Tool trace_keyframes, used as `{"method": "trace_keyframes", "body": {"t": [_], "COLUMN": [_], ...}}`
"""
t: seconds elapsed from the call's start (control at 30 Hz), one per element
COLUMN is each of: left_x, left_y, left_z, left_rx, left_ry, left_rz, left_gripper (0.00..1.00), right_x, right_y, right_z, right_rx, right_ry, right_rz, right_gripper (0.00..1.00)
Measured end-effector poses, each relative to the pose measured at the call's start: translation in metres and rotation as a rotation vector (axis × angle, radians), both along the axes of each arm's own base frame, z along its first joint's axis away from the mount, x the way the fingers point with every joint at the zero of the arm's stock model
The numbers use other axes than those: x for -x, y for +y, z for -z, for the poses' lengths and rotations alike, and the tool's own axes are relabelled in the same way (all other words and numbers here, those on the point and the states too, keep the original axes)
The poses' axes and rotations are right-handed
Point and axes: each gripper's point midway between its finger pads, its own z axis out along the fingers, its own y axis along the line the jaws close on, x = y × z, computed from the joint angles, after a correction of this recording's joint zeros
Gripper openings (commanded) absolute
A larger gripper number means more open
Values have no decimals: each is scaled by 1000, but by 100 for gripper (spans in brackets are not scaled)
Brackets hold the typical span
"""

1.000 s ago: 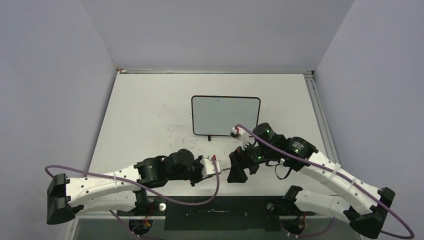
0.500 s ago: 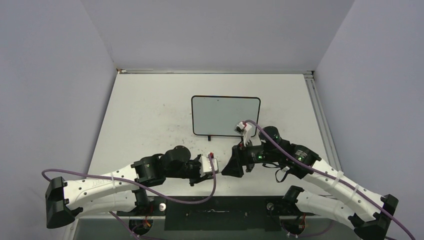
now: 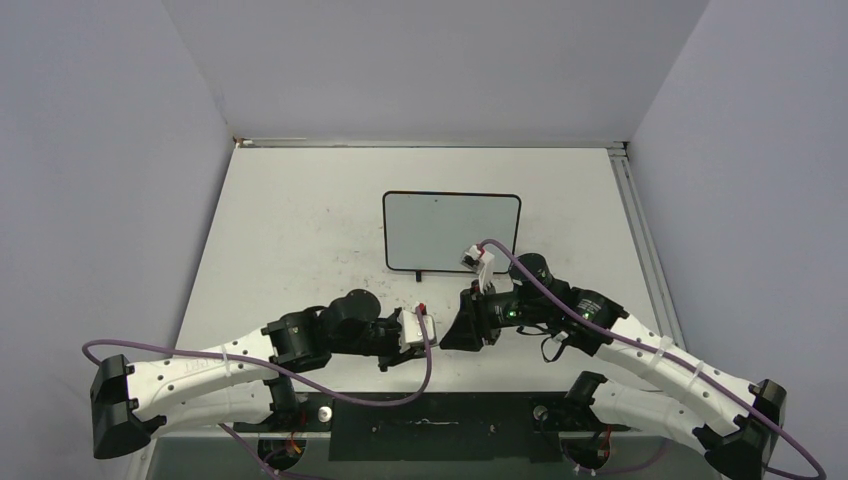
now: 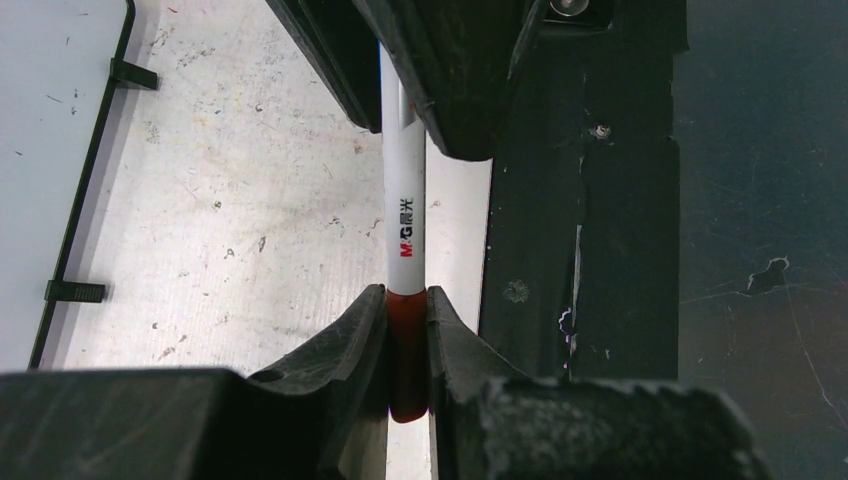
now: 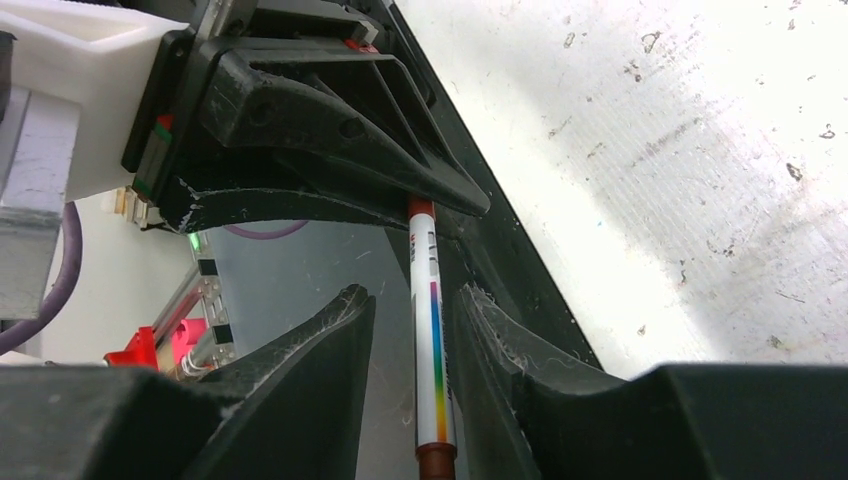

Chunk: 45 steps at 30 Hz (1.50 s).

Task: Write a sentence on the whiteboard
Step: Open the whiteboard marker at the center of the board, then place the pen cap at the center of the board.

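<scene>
In the left wrist view, the red end of the white-barrelled marker pen [image 4: 405,215] shows between the left gripper's [image 4: 406,300] black fingers. Its far end is hidden behind the right gripper's [image 4: 405,135] fingers. The glossy white, black-framed whiteboard [image 4: 50,150], left of the left gripper, is cut off by the picture's edge. From above, the pen between both grippers is too small to make out.

whiteboard [image 3: 450,230], black-framed, rounded corners, standing up; 2 black feet
</scene>
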Motion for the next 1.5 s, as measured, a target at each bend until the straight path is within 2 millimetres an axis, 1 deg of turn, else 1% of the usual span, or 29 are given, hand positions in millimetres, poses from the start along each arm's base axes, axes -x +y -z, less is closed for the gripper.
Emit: {"method": "trace_keyframes", "body": {"t": [0.23,0.3,0.4,0.6,0.7,0.8,0.9,1.03,1.07,1.17,1.23,1.3,1.37,1.43,1.5], "left_x": [0,-1,0,0,-2,-8,-13,-16,-17,-22,-24,-25,-27,-31,-40], "left_y": [0,0,0,0,-1,-8,-13,-18,-14,0,6,11,14,17,21], "left_z": [0,0,0,1,-1,-12,-30,-63,-63,-47,-33,-22,-16,-15,-14], "left_rx": [1,2,3,-1,7,54,119,230,222,160,111,69,43,36,32], "left_ry": [3,5,9,11,3,-30,-78,-145,-150,-150,-141,-134,-130,-127,-119], "left_rz": [0,1,5,6,1,-8,-12,-12,-27,-68,-83,-95,-110,-131,-174], "left_gripper": [0,0,0,0,0,0,0,0,0,0,0,0,0,0,0], "right_x": [0,-1,-2,-4,-6,-10,-12,-12,-12,-12,-12,-11,-11,-12,-15], "right_y": [2,3,2,2,-1,-7,-12,-20,-24,-38,-46,-53,-59,-64,-68], "right_z": [-1,-1,1,3,-1,-16,-34,-67,-76,-107,-120,-126,-127,-123,-118], "right_rx": [-15,-16,-14,-7,8,30,42,38,45,38,40,54,72,102,129], "right_ry": [-1,-2,-2,-8,-34,-83,-134,-212,-233,-308,-344,-364,-376,-378,-379], "right_rz": [-3,-2,2,9,18,30,33,26,30,55,65,74,84,96,113], "right_gripper": [26,20,6,5,5,5,5,5,5,5,5,5,5,5,5]}}
